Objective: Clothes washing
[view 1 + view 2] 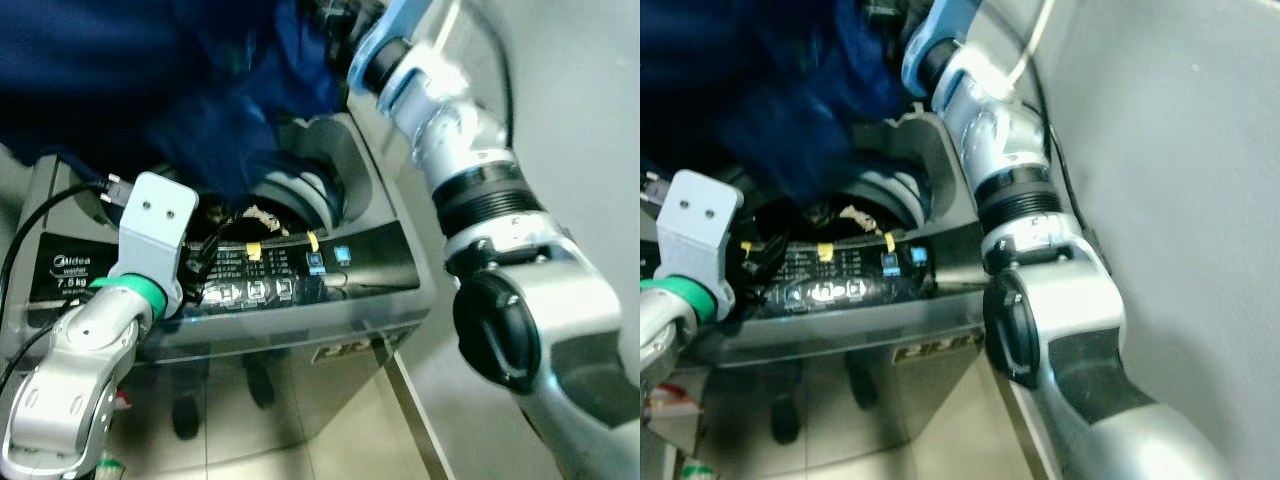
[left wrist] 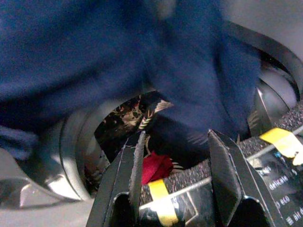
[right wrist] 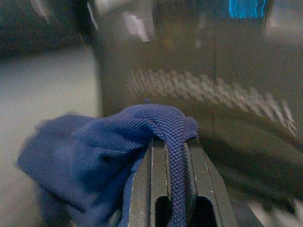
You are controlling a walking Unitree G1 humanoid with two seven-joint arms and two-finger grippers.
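A: Over the washing machine [image 1: 300,330], what is that big blue thing?

B: It is a dark blue garment [image 1: 150,90]. It hangs high over the round opening [image 1: 300,205] of the machine and looks blurry.

A: Who has it?

B: The right gripper [image 3: 169,156]. In the right wrist view its two black fingers [image 3: 142,189] are pressed together, and a fold of the blue knit cloth is pinched between them. The cloth bunches up over the fingertips and droops down one side.

A: Where is the right arm [image 1: 470,170]?

B: It reaches up from the right side of the machine to the top of the head views, where the cloth is.

A: And the other one?

B: The left gripper [image 2: 176,161] sits at the front edge of the machine, near the black button panel [image 1: 280,275]. Its fingers are spread apart with nothing between them. The blue cloth hangs just past them, not touching.

A: Is anything in the tub?

B: Yes. Dark cloth with a pale leaf pattern [image 2: 142,118] and a bit of something red [image 2: 156,166] lie inside, under the blue garment.
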